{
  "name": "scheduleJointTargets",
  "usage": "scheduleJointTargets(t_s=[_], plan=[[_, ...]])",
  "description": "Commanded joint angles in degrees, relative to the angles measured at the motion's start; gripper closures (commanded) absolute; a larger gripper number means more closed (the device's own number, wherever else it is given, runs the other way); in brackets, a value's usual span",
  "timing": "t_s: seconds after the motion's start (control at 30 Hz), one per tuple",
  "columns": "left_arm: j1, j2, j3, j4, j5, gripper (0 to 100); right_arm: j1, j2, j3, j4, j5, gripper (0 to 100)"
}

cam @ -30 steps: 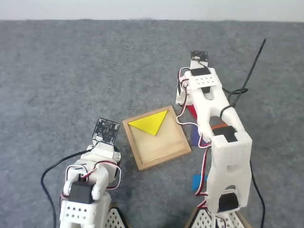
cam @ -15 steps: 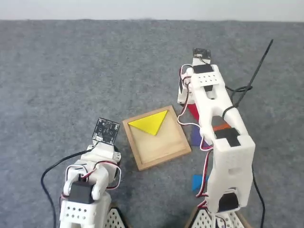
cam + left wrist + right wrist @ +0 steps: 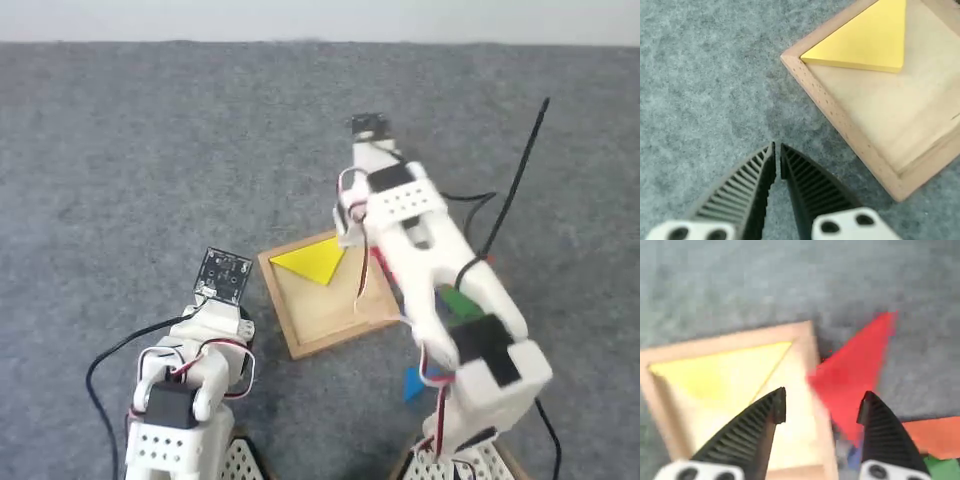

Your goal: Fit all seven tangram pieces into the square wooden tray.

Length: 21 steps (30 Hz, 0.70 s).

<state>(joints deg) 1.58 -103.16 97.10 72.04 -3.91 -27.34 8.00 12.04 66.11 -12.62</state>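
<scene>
- One piece, the yellow triangle [image 3: 312,262], lies inside the wooden tray [image 3: 278,305], against its far rim.
- My right gripper [image 3: 823,397] hangs with jaws spread wide over the tray's rim and the red triangle [image 3: 855,370], which lies just beside the tray.
- An orange piece [image 3: 935,435], a green piece [image 3: 462,300] and a blue piece [image 3: 413,382] sit on the carpet [image 3: 150,150] nearby.
- My left gripper [image 3: 777,147] is clenched on nothing, above the carpet near a tray corner.

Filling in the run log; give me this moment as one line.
tray: yellow triangle inside | right tool: open, over red triangle at tray rim | left tool: shut, beside tray
</scene>
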Motion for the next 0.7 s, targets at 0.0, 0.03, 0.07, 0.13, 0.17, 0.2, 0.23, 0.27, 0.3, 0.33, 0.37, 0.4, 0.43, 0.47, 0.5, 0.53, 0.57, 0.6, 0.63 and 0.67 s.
scheduleJointTargets(t_s=[0.0,0.03,0.07,0.13,0.17,0.2,0.23,0.27,0.3,0.33,0.37,0.4,0.43,0.47,0.5,0.53,0.57,0.6,0.63,0.67], plan=[[-0.26,-1.05,-0.57,0.26,-0.09,98,-2.95,-6.46,2.46,-1.1,3.69,78.6],[-0.26,-1.05,-0.57,0.26,-0.09,98,-3.82,-6.55,3.08,-1.19,4.31,78.6],[-0.26,-1.05,-0.57,0.26,-0.09,98,-4.7,-6.55,3.6,-1.36,4.75,78.6],[-0.26,-1.05,-0.57,0.26,-0.09,98,-6.46,-6.55,4.04,-1.36,4.84,78.6],[-0.26,-1.05,-0.57,0.26,-0.09,98,-7.25,-6.55,4.04,-1.36,4.84,78.6],[-0.26,-1.05,-0.57,0.26,-0.09,98,-7.6,-6.55,4.04,-1.36,4.84,78.6],[-0.26,-1.05,-0.57,0.26,-0.09,98,-7.78,-6.55,3.87,-1.36,4.84,78.6],[-0.26,-1.05,-0.57,0.26,-0.09,98,-7.52,-6.55,3.69,-1.36,4.84,78.6],[-0.26,-1.05,-0.57,0.26,-0.09,98,-6.81,-6.9,3.69,-1.36,4.84,78.6],[-0.26,-1.05,-0.57,0.26,-0.09,98,-5.58,-7.08,3.52,-1.36,4.84,78.3],[-0.26,-1.05,-0.57,0.26,-0.09,98,-4.26,-7.25,2.81,-1.36,4.84,78.3],[-0.26,-1.05,-0.57,0.26,-0.09,98,-2.33,-7.43,1.67,-0.92,4.84,78.2],[-0.26,-1.05,-0.57,0.26,-0.09,98,0.04,-7.69,0.79,-0.92,4.84,78.2],[-0.26,-1.05,-0.57,0.26,-0.09,98,2.95,-7.69,-0.35,-1.19,4.92,78.2],[-0.26,-1.05,-0.57,0.26,-0.09,98,5.85,-7.25,-1.67,-1.63,5.45,78.2],[-0.26,-1.05,-0.57,0.26,-0.09,98,8.57,-6.46,-2.73,-2.59,7.03,78.3],[-0.26,-1.05,-0.57,0.26,-0.09,98,11.12,-5.05,-3.87,-3.12,8.53,78.5],[-0.26,-1.05,-0.57,0.26,-0.09,98,13.14,-3.3,-5.01,-3.3,9.67,78.6],[-0.26,-1.05,-0.57,0.26,-0.09,98,14.73,-1.27,-6.15,-3.3,10.46,78.6],[-0.26,-1.05,-0.57,0.26,-0.09,98,15.78,1.01,-7.3,-3.3,10.99,78.6]])
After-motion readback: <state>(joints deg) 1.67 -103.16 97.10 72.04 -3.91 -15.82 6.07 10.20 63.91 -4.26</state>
